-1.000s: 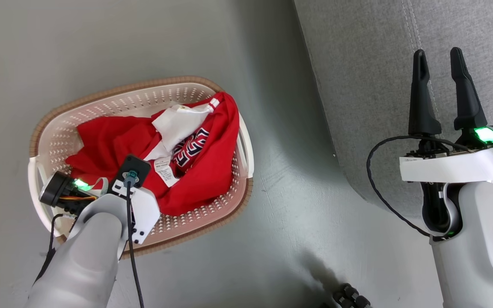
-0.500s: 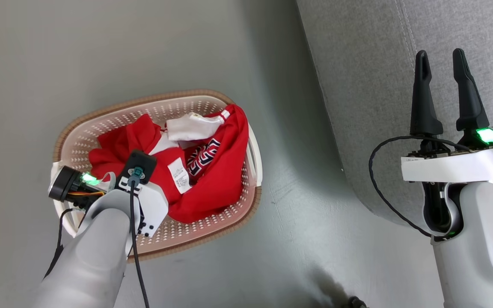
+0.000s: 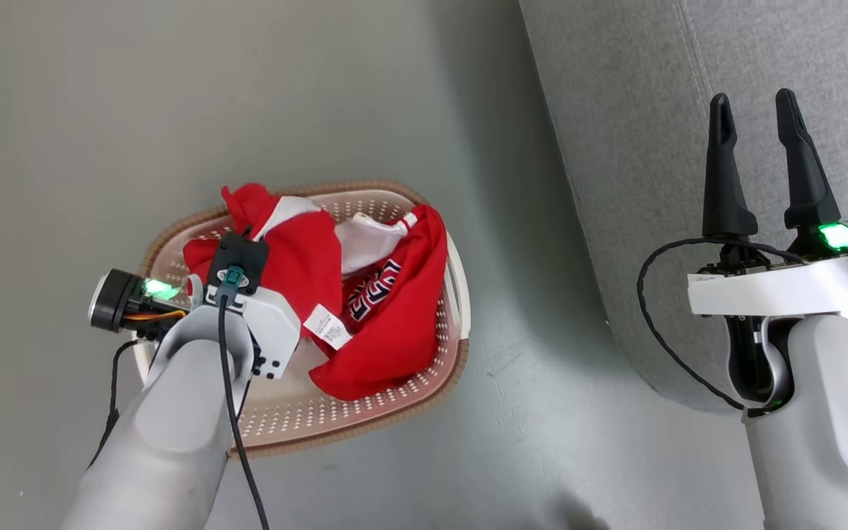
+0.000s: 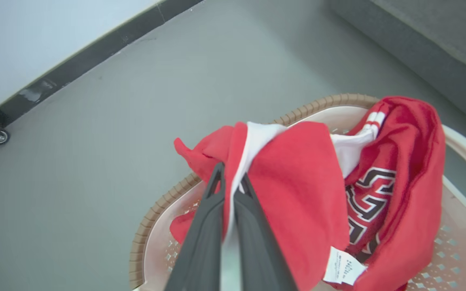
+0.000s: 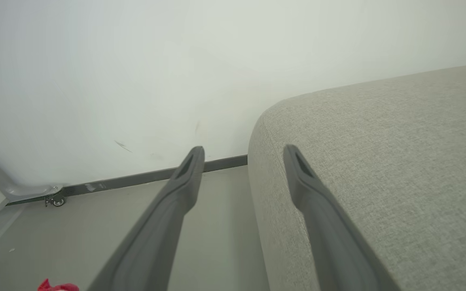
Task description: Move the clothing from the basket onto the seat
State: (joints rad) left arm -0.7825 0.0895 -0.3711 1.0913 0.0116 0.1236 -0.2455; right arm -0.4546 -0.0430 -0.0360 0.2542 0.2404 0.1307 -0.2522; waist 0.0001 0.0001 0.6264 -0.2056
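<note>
L gripper, clamped on a fold of clothing over the basket, had the seat well off to its right, where the R gripper hung open, empty.

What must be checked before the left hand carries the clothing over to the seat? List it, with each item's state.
1. Grip: the left hand is shut on a fold of the clothing. Ok.
2. Clothing free of the basket: only the pinched part is raised, and the rest lies inside. Not ok.
3. One garment or several in the grip: the folds hide it. Cannot tell.
4. Right hand out of the way: it is open, over the seat and apart from the basket. Ok.
5. Target side: the seat lies to the robot's right of the basket, across a strip of floor. Ok.
</note>
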